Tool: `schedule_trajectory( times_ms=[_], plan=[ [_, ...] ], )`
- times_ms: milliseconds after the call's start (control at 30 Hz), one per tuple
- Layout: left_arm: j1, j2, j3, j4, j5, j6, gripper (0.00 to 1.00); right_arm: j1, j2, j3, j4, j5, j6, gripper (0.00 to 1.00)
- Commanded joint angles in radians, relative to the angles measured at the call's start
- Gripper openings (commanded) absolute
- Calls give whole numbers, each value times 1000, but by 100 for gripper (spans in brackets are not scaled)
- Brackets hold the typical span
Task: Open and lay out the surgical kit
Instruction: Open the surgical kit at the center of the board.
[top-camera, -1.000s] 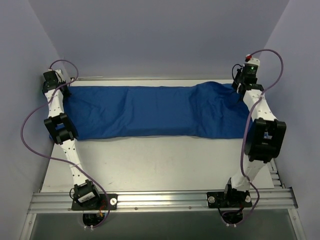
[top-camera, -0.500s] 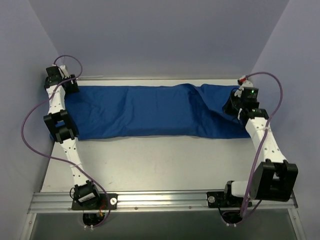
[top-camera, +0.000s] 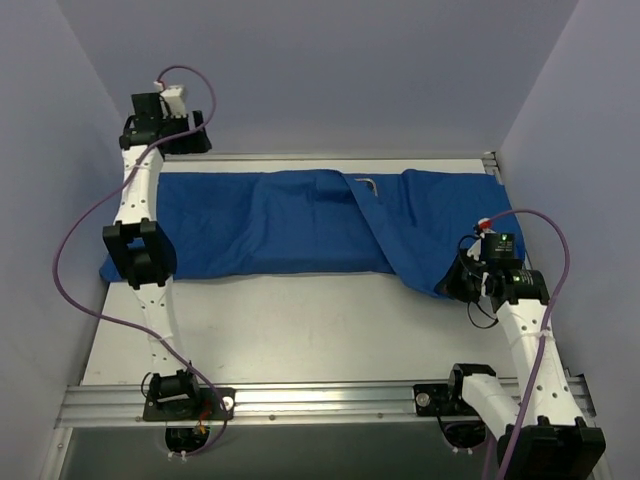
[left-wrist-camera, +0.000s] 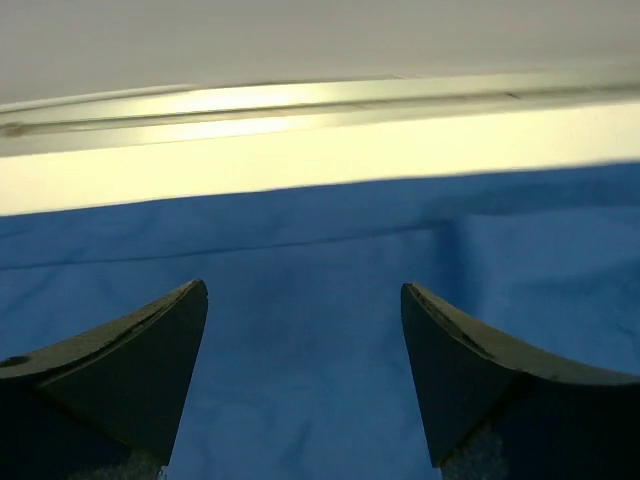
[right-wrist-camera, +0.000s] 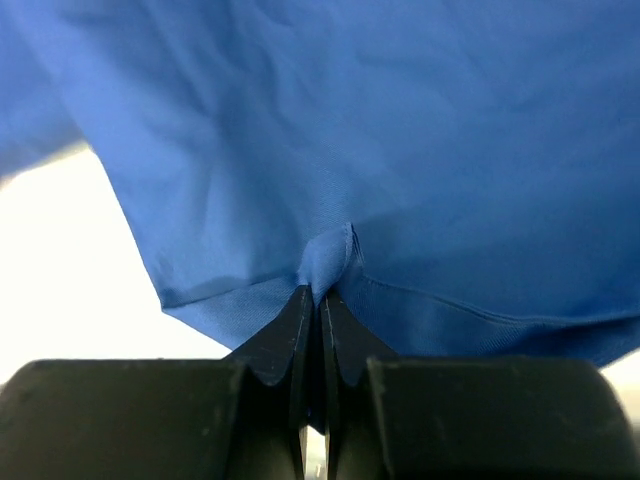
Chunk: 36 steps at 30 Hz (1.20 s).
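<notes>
The surgical kit is still wrapped: its blue cloth wrap (top-camera: 270, 225) lies along the back of the table. My right gripper (top-camera: 453, 283) is shut on a hem fold of the cloth (right-wrist-camera: 325, 262) at the front right, and the flap is stretched from the back toward it. Where the flap has lifted, a thin silvery wire edge (top-camera: 366, 183) shows. The kit's other contents are hidden under the cloth. My left gripper (top-camera: 195, 140) hangs open above the cloth's back left edge. In its wrist view the fingers (left-wrist-camera: 150, 350) stand wide apart over blue cloth (left-wrist-camera: 310, 380), holding nothing.
The pale tabletop (top-camera: 300, 320) stretches from the cloth to the aluminium rail (top-camera: 320, 400) that carries the arm bases. A metal strip (left-wrist-camera: 300, 100) runs along the table's back edge. Grey-violet walls close in the back and both sides.
My right gripper has pulled the cloth's right flap from the back right corner toward the front. My left gripper has opened, let go of the cloth and lifted toward the back.
</notes>
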Motion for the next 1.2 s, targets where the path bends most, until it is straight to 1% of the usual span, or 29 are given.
schedule_trajectory(
  times_ms=[0, 33, 67, 100, 133, 167, 200, 233, 300, 400, 533, 567, 667, 833, 967, 1000, 1067, 1100, 1167],
  plan=[
    [-108, -85, -66, -75, 123, 60, 89, 19, -55, -3, -243, 21, 57, 0],
    [-178, -104, -86, -78, 138, 72, 90, 19, -60, -14, -275, 47, 54, 0],
    [-209, -115, -109, -80, 155, 83, 91, 19, -63, -23, -324, 74, 49, 0],
    [-240, -123, -146, -84, 184, 101, 91, 19, -77, -32, -339, 81, 52, 0],
    [-298, -128, -155, -89, 197, 104, 91, 19, -86, -44, -349, 91, 60, 0],
    [-323, -125, -157, -113, 207, 103, 91, 19, -100, -46, -357, 104, 71, 0],
    [-346, -117, -149, -129, 217, 92, 95, 19, -106, -48, -360, 110, 74, 0],
    [-367, -112, -143, -143, 229, 89, 94, 19, -108, -48, -366, 122, 74, 0],
    [-426, -111, -146, -163, 223, 92, 94, 21, -112, -48, -379, 121, 65, 0],
    [-486, -132, -195, -128, 149, 126, 94, 21, -115, -37, -391, 121, 59, 0],
    [-532, -148, -234, -132, 5, 144, 94, 26, -128, -23, -399, 131, 60, 0],
    [-532, -143, -240, -144, -39, 135, 94, 26, -129, -22, -394, 135, 62, 0],
    [-526, -126, -257, -128, -104, 85, 94, 27, -146, -12, -386, 148, 68, 0],
    [-549, -65, -232, -27, -98, -12, 94, 32, -155, -15, -377, 150, 68, 0],
    [-552, 9, -154, -20, -79, -46, 100, 32, -161, -22, -366, 150, 69, 0],
    [-550, 42, -114, -31, -82, -50, 91, 32, -161, -25, -360, 148, 69, 0],
    [-550, 75, -79, -57, -85, -55, 84, 32, -157, -28, -356, 148, 69, 0],
    [-550, 99, -65, -61, -87, -55, 77, 32, -157, -29, -356, 148, 69, 0],
    [-550, 116, -44, -65, -99, -57, 73, 32, -157, -29, -356, 148, 68, 0]
  ],
)
